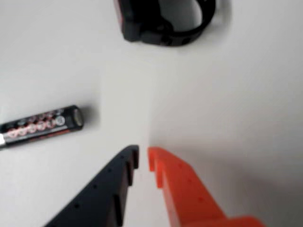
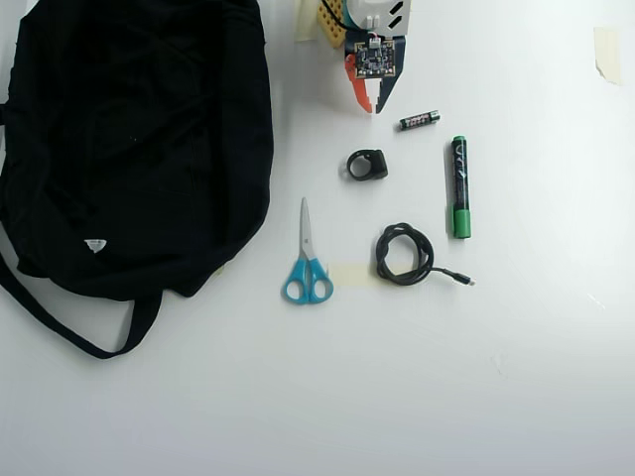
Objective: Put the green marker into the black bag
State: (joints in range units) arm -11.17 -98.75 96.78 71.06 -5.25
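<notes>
Step in hand: approach, pre-grasp. Gripper (image 2: 374, 102) sits near the top of the overhead view, nothing between its fingers; in the wrist view the black finger (image 1: 124, 165) and orange finger (image 1: 163, 165) stand nearly closed, only a slim gap between tips, clasping nothing.

Marker (image 2: 459, 186) lies flat on the table (image 2: 536, 357), well to the right of the fingers and below them in the overhead view, green cap at its far end, barrel running roughly away from the arm. Bag (image 2: 139, 149) lies well to the left of the fingers, opposite side from the marker.

Next move, as judged: swing toward the marker, spread the fingers wider than the barrel, come down across its mid-section. Battery (image 2: 419, 120) sits just beside the fingertips, between them and the marker; ring-like black object (image 2: 367, 165) lies just ahead. Both likely need clearing w/o a nudge.

Hidden/unclear: marker and bag are outside the wrist view. The ring-like object is cut off at the top edge there, blurred; battery cut at the left edge. Bag opening can't be made out from overhead; its left side runs off-frame.
</notes>
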